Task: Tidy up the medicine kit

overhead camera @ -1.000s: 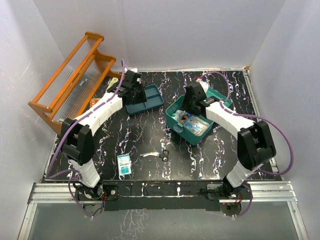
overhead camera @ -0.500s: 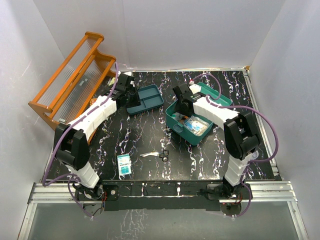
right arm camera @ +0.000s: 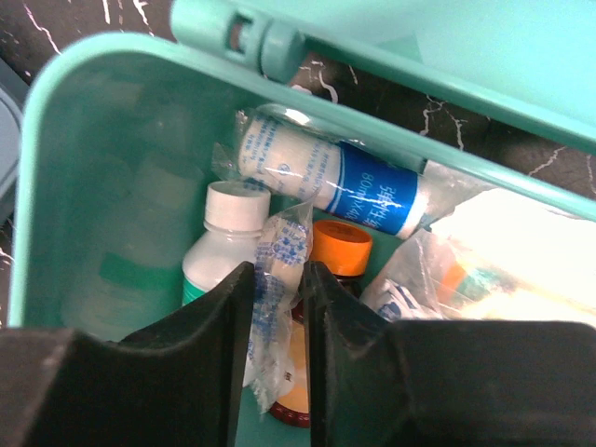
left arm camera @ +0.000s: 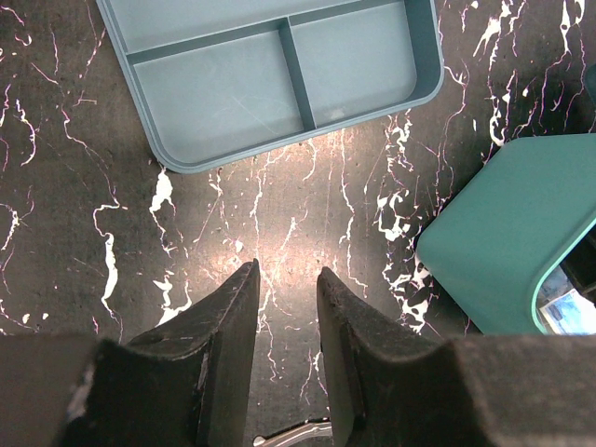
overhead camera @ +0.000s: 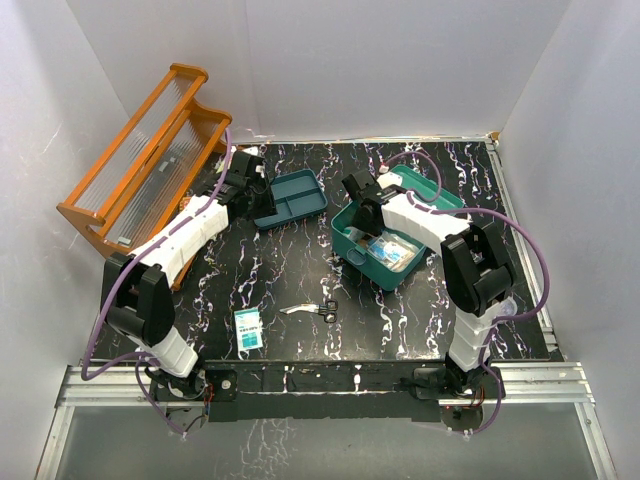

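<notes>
The medicine kit (overhead camera: 352, 238) sits open on the dark surface (overhead camera: 300, 260) with its lid (overhead camera: 440, 195) thrown back, so the inside can be reached from above. The right arm's fingers (right arm camera: 223, 354) are down inside it and look to be pinching a small packet (right arm camera: 277, 256) in printed wrap. My guess is that the packet is being stood among the bottles to pack the kit tightly.

The left arm's fingers (left arm camera: 223, 335) hang over bare surface just left of the kit. They are a narrow gap apart with nothing between them, probably waiting near the tray (left arm camera: 270, 74) for the next pick. The tray lies farther left of the kit, and I take it to be the kit's own insert, kept out while the bottom layer is filled.

- **In the kit:**
  - two bottles: one white-capped bottle (right arm camera: 223, 247) and one orange-capped bottle (right arm camera: 341, 248)
  - one roll (right arm camera: 326, 177) with a blue label
  - one clear bag (right arm camera: 494, 242), contents too bright to tell
- **Tray:** one, showing three sections.
- **Loose in front of the kit:** one pair of scissors (overhead camera: 312, 309) and one flat pack (overhead camera: 248, 328), both probably waiting to go in.
- **Far left of the kit:** one orange rack (overhead camera: 150, 160).
</notes>
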{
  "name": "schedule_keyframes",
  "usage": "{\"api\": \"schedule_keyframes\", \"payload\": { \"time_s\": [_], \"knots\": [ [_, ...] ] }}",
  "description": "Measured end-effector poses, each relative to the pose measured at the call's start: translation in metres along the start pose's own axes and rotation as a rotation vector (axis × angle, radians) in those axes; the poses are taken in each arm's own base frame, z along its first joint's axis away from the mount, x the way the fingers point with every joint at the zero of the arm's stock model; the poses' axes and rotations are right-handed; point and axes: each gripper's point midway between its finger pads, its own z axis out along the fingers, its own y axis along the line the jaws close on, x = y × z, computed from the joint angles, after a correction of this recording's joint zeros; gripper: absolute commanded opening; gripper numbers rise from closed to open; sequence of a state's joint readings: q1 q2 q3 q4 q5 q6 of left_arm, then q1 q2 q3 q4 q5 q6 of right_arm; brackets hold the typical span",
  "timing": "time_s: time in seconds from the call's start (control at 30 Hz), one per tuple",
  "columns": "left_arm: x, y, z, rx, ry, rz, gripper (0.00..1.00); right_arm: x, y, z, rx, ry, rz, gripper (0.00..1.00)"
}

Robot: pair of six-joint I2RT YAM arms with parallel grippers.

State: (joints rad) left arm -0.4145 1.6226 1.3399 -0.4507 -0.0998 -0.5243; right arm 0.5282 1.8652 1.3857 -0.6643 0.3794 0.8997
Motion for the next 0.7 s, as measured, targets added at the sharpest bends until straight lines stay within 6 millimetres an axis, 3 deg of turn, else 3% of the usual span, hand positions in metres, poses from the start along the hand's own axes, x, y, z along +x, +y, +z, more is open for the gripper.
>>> {"api": "schedule_keyframes", "payload": {
  "time_s": [0.1,0.3,0.57,0.7],
  "knots": [
    [0.0,0.0,0.0,0.0,0.0,0.0,0.31,-0.004,0.005,0.001,-0.018,-0.017,0.005,0.11],
    [-0.001,0.001,0.0,-0.001,-0.001,-0.001,0.37,-0.017,0.007,-0.007,-0.034,-0.064,0.004,0.09],
    [-0.008,0.011,0.004,-0.023,-0.006,-0.011,0.61,-0.066,0.017,-0.087,-0.197,-0.203,0.003,0.09],
    [-0.025,0.03,0.019,-0.105,-0.001,-0.043,0.61,-0.08,0.039,-0.113,-0.335,-0.234,-0.049,0.1]
  ]
}}
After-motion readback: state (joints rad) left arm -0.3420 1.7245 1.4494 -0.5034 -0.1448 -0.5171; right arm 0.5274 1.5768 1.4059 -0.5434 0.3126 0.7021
